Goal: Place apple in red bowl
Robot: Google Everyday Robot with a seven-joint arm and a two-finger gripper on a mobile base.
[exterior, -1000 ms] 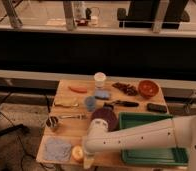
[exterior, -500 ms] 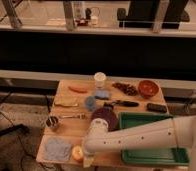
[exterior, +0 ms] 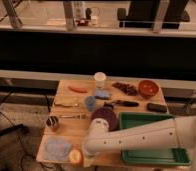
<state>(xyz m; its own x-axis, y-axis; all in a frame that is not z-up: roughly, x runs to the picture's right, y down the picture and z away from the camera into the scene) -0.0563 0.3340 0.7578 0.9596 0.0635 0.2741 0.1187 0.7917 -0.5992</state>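
The robot's thick, smooth white arm ends in a pincer near the table's front edge.

- 1 camera view only, so no second view shares the scene.
- It looks from above and from the robot's own side, tilted down at the wooden surface.
- It faces a dark counter and railing beyond.
- The gripper sits low in view by the apple; the red bowl lies at the far right.
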